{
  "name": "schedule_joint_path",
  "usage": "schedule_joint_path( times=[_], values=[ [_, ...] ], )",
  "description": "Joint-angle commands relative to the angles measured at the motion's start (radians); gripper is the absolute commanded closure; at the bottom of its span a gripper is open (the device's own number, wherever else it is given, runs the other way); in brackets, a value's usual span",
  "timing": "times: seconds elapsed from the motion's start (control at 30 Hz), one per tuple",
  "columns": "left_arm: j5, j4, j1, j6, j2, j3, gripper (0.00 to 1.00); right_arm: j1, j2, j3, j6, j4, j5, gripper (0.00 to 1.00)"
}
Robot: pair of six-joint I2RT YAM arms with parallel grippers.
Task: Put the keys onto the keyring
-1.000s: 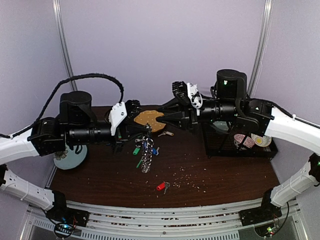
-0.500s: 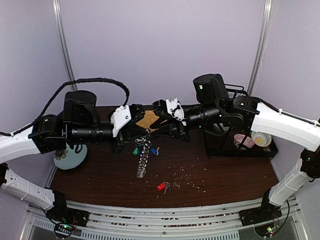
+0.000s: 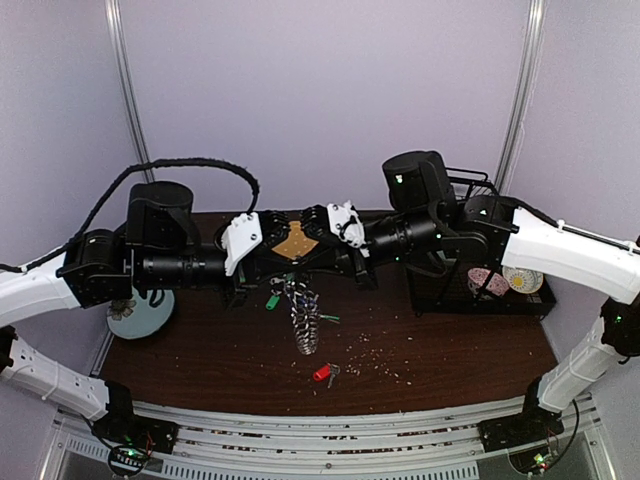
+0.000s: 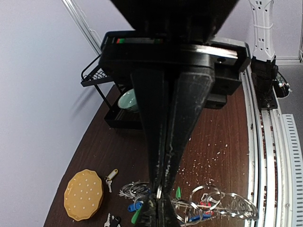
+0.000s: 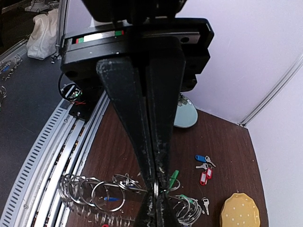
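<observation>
The keyring (image 3: pixel 305 320), a bunch of silver rings fringed with keys, hangs above the table's middle. My left gripper (image 3: pixel 281 262) and right gripper (image 3: pixel 299 262) meet tip to tip over it. In the left wrist view the left gripper (image 4: pixel 159 188) is shut on one silver ring, and the rest of the keyring (image 4: pixel 222 208) trails to the right. The right gripper (image 5: pixel 155 185) is shut on the same ring, with more of the keyring (image 5: pixel 94 191) to its left. Loose keys lie on the table: a red-tagged one (image 3: pixel 321 373), blue-tagged (image 5: pixel 200 158) and red-tagged (image 5: pixel 204 176) ones, and a yellow-tagged one (image 4: pixel 111 174).
An orange dotted round plate (image 4: pixel 84 195) lies at the back of the table. A black wire dish rack (image 3: pixel 470 285) with dishes stands at the right. A pale green plate (image 3: pixel 140 312) sits at the left edge. Crumbs speckle the wood near the front.
The right arm swung left until its gripper met the left gripper, then shut on the ring. The hanging keyring shifted slightly right and lower.
</observation>
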Motion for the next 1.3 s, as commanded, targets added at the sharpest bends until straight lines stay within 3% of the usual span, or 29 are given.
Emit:
schedule_joint_path(
  times=[0.0,0.07,0.1,0.13,0.17,0.2,0.4,0.7,0.8,1.03,1.27],
  values=[
    [0.008,0.098,0.003,0.002,-0.017,0.009,1.0,0.014,0.0,0.029,0.013,0.007,0.022,1.0],
    [-0.008,0.101,0.002,-0.016,-0.026,-0.004,1.0,0.01,-0.01,0.023,0.05,0.028,0.038,1.0],
    [-0.019,0.11,0.004,-0.028,-0.037,-0.023,0.89,0.002,-0.02,0.011,0.084,0.056,0.035,1.0],
    [-0.02,0.128,0.009,-0.036,-0.059,-0.051,0.67,-0.006,-0.032,-0.009,0.12,0.097,0.024,1.0],
    [-0.01,0.154,0.017,-0.038,-0.088,-0.095,0.56,-0.016,-0.046,-0.033,0.161,0.147,0.004,1.0],
    [-0.007,0.182,0.027,-0.041,-0.116,-0.143,0.54,-0.02,-0.06,-0.061,0.195,0.201,-0.016,1.0],
    [-0.01,0.409,0.061,-0.056,-0.224,-0.362,0.54,-0.015,-0.08,-0.163,0.391,0.478,-0.139,1.0],
    [0.102,0.561,0.061,-0.102,-0.171,-0.382,0.59,-0.008,-0.074,-0.216,0.505,0.622,-0.093,1.0],
    [0.123,0.592,0.061,-0.107,-0.18,-0.396,0.56,-0.008,-0.077,-0.224,0.52,0.635,-0.06,1.0],
    [0.154,0.566,0.061,-0.093,-0.187,-0.41,0.5,-0.007,-0.079,-0.233,0.542,0.64,0.016,1.0],
    [0.064,0.435,0.086,-0.061,-0.273,-0.464,0.47,-0.008,-0.077,-0.211,0.514,0.62,-0.003,1.0]
  ],
)
